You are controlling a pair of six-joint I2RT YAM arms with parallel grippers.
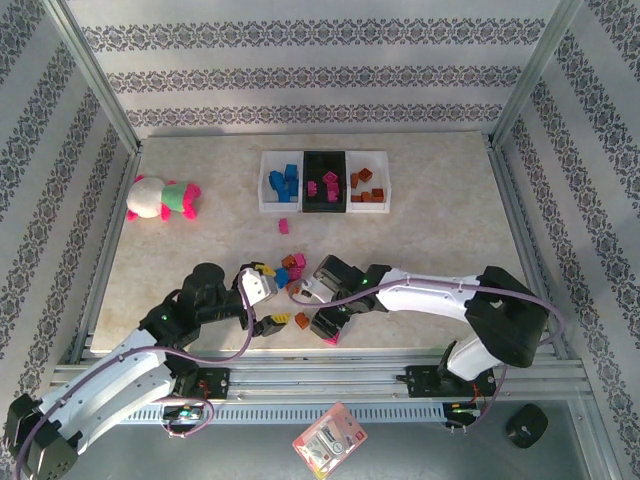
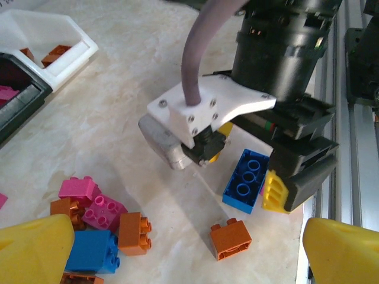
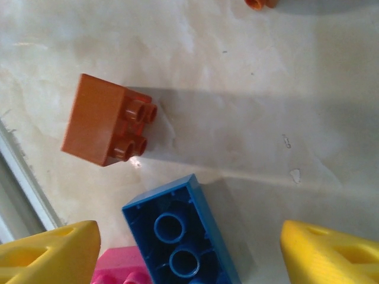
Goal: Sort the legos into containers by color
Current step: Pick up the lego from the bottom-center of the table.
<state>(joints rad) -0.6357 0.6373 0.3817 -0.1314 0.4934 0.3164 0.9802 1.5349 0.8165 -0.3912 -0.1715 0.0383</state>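
Writing: none readable on the legos or trays. 1 pink-and-white packet (image 1: 330, 441) lies bottom centre of the top view; its print is too small to read.

Containers: 3, in a row at upper centre of the table (image 1: 440, 230).
- left white tray (image 1: 264, 190): blue legos
- black tray (image 1: 325, 156): pink legos
- right white tray (image 1: 385, 180): orange legos

Counts inside the trays are not certain at this size.

Loose legos:
- 1 lone pink brick (image 1: 284, 226) just below the trays.
- The rest form a cluster (image 1: 287, 268) at lower centre, between the two grippers.
- Left wrist view count: 2 blue, 2 whole pink, at least 4 orange (two partly hidden).
- Right wrist view count: 1 orange brick (image 3: 109, 127) on its side at upper left, 1 upturned blue brick (image 3: 177, 236) at bottom centre, 1 pink brick cut off by the bottom edge.

Left gripper (image 1: 272, 295): yellow tips far apart, nothing between them.

Right gripper (image 1: 315, 298): jaws wide, with the upturned blue brick on the table between the tips and a gap on each side.

1 plush toy (image 1: 160, 197) at upper left of the table.
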